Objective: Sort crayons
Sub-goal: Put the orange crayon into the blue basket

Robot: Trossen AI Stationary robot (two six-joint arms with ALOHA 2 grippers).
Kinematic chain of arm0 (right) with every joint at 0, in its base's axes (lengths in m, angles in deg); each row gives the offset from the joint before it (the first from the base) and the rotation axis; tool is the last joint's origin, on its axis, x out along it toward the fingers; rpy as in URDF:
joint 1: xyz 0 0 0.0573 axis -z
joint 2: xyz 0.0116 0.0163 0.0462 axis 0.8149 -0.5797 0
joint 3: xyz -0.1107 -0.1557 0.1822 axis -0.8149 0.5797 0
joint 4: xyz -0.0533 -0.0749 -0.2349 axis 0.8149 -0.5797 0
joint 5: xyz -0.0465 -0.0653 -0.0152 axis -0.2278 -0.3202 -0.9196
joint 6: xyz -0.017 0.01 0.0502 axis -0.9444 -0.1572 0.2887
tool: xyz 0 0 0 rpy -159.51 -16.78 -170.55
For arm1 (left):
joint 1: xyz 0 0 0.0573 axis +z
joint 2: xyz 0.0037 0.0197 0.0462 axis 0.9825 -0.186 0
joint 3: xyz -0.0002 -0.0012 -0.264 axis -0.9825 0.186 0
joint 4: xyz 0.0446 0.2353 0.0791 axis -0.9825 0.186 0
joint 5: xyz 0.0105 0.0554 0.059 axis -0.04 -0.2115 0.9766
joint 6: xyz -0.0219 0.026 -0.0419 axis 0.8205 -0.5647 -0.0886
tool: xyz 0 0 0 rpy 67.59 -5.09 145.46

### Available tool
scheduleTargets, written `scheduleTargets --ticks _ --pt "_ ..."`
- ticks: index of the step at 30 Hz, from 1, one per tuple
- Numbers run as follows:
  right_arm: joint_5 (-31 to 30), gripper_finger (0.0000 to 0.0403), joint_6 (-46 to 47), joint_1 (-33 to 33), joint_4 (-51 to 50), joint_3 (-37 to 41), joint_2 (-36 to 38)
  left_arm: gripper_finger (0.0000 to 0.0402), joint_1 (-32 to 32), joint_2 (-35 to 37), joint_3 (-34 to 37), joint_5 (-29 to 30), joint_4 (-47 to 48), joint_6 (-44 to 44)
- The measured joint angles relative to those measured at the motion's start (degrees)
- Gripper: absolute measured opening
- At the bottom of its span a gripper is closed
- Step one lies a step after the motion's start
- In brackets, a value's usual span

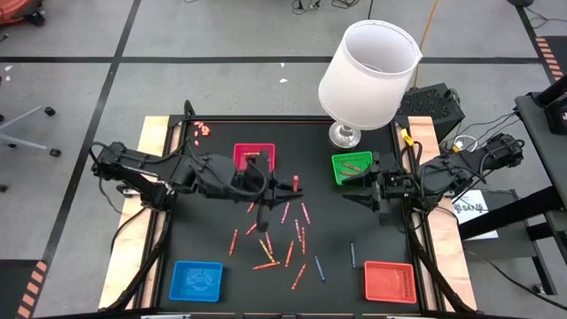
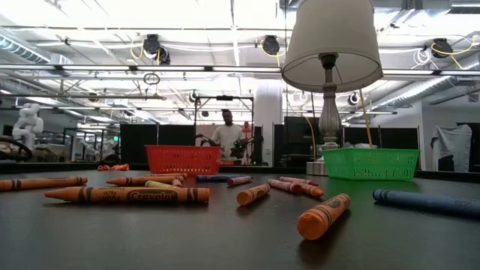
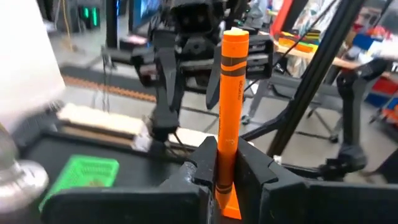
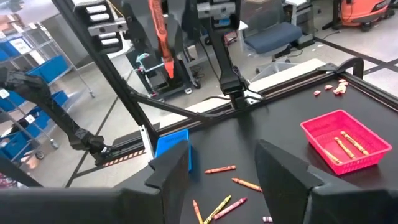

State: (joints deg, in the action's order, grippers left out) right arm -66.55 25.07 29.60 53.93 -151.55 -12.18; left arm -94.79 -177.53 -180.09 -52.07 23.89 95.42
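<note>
Left gripper [image 3: 225, 177] clamped low on an upright orange crayon [image 3: 231, 93] above the table [image 1: 204, 239] centre, other crayons [image 1: 282, 239] scattered toward its near edge; light, stiff, snappable, waxy-slick, best pinched mid-barrel; right gripper [image 4: 224, 168] hangs wide open, empty, beside the green tray [image 1: 353, 167].

Floor [image 1: 221, 35]: grey concrete, marked with dark tape lines in a grid; hazard-striped tape [image 1: 34, 282] at one edge. Counter [image 1: 204, 239]: black top, pale wood side boards. Table lamp [image 1: 368, 75] with white shade stands at the counter's far edge. Ceiling [image 2: 112, 45]: exposed pipes, cable loops and bright strip lighting. A person [image 2: 227, 135] stands in the background among dark equipment racks. Blue storage bins [image 4: 28, 68] sit on metal shelving
</note>
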Motion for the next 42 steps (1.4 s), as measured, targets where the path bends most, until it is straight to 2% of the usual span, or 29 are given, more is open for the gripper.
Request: scheduleTargets --ticks 10,19,27,31,35,42 --pt "0.03 0.0167 -0.03 0.00 -0.29 0.00 0.00 0.0035 -0.32 0.00 0.00 -0.08 4.08 23.07" --pt "0.10 0.0167 1.43 0.00 -1.82 0.00 -0.01 0.0035 -1.30 -0.02 0.00 -7.34 7.30 23.70" --pt "0.10 0.0167 1.39 0.00 -1.90 0.00 -0.02 0.0035 -5.63 -0.02 0.00 -10.76 8.76 23.67" --pt "0.12 0.0167 1.35 0.00 -2.75 0.00 -0.02 0.0022 -9.35 -0.02 0.00 -10.92 16.73 24.88" --pt "0.14 0.0167 1.68 0.00 -4.67 0.00 -0.02 0.0014 -13.27 -0.02 0.00 -11.03 27.93 32.24" --pt "0.12 0.0167 2.72 0.00 -7.81 0.00 -0.26 0.0029 -20.24 -0.02 0.00 -11.30 47.08 42.22"
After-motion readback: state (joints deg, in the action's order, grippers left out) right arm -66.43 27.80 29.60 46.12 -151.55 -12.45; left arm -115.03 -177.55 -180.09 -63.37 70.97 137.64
